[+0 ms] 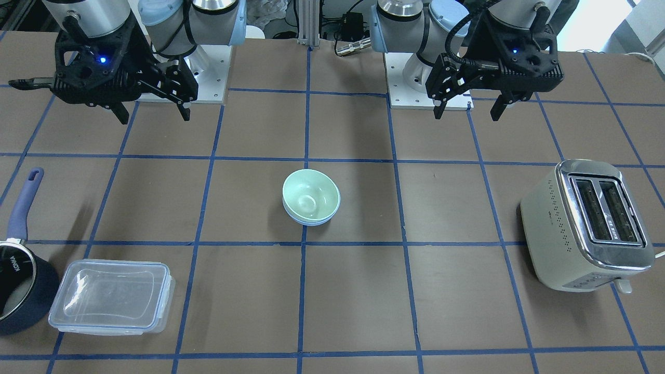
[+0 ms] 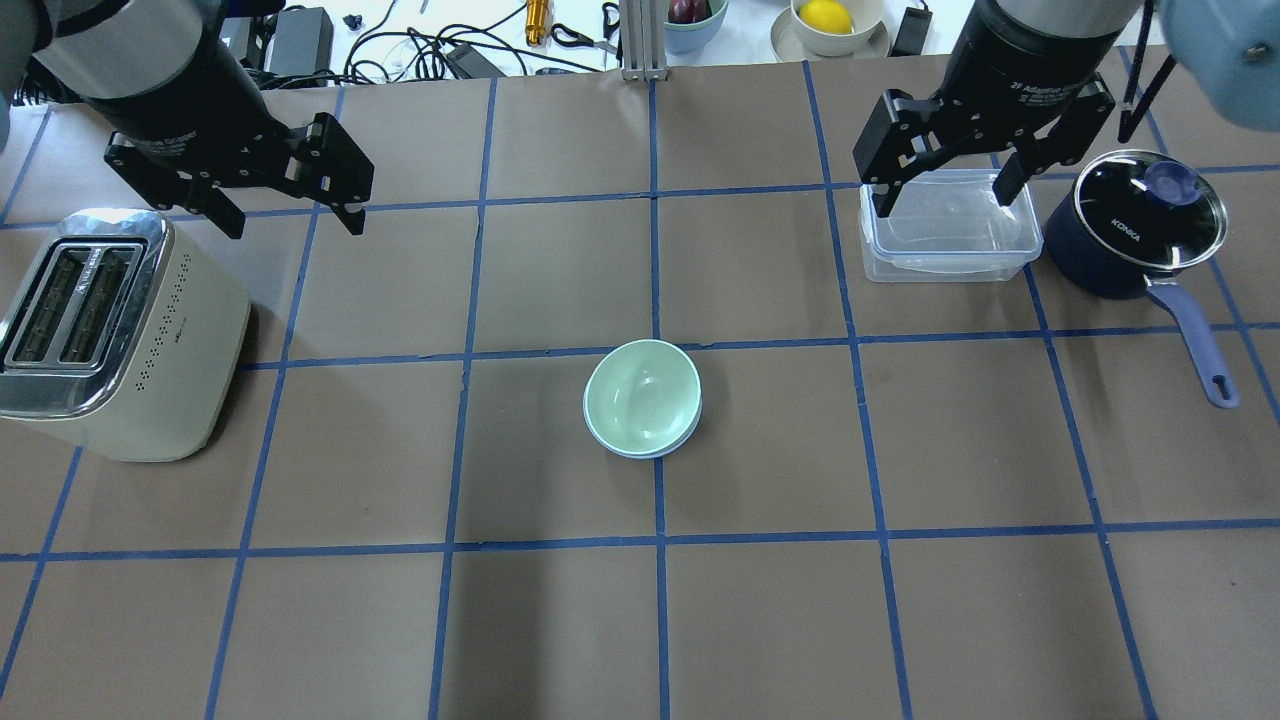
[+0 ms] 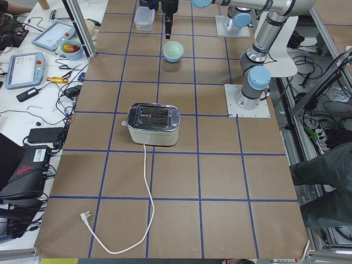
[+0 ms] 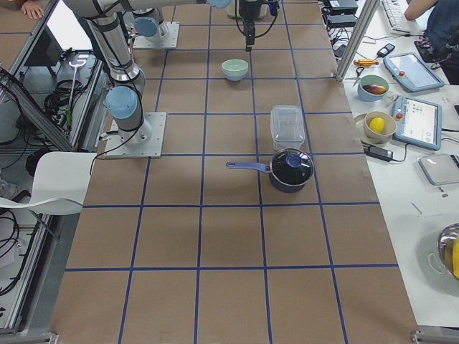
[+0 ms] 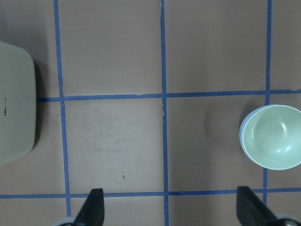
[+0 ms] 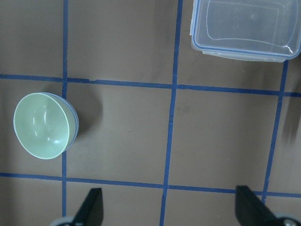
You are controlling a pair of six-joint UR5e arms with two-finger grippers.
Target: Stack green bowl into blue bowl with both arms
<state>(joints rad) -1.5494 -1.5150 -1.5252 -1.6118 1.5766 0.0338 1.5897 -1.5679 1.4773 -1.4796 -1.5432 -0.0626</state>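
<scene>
The green bowl sits nested inside the blue bowl at the middle of the table; only a thin blue rim shows under it. In the overhead view the green bowl hides all but the lower edge of the blue bowl. My left gripper is open and empty, raised at the back left, far from the bowls. My right gripper is open and empty, raised over the back right. The left wrist view shows the green bowl at its right edge; the right wrist view shows the green bowl at its left.
A cream toaster stands on the left, its cord trailing along the table. A clear lidded container and a dark navy saucepan with a long handle stand at the back right, under and beside my right gripper.
</scene>
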